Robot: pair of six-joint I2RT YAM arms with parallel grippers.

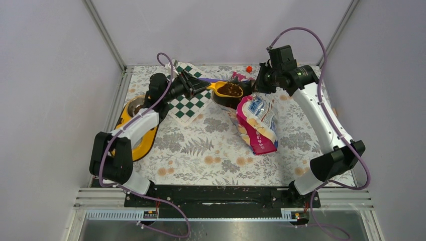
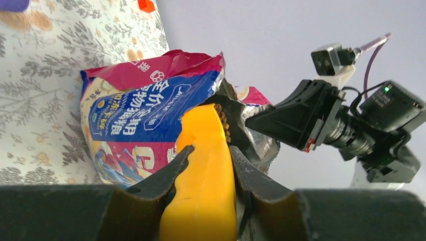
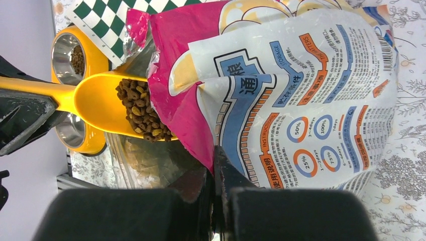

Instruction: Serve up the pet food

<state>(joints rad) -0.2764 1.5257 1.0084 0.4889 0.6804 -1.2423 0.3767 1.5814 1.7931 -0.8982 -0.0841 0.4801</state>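
White walls close in a table spread with a fern-and-flower tablecloth; both arms are bolted to a black rail at its near edge; the left arm runs up over a yellow double-bowl feeder lying near the table's left side; the right wrist view shows one of its steel bowls with a few brown pellets in it; right of centre, the pet food bag, glossy pink and blue with Chinese print, stands on the cloth with its torn mouth turned upward.

At that mouth sits a yellow scoop, its bowl heaped with dark-brown kibble and partly inside the bag's silver-lined opening; the left gripper is clamped on the scoop's handle, one black finger on each side; the right gripper comes in from the far right, its jaws pressed together on the pink top edge of the bag and holding that edge up.

Behind the left gripper, a green-and-white checked cloth lies at an angle beside the feeder; a small red object rests at the far edge of the table; I cannot tell what it is.
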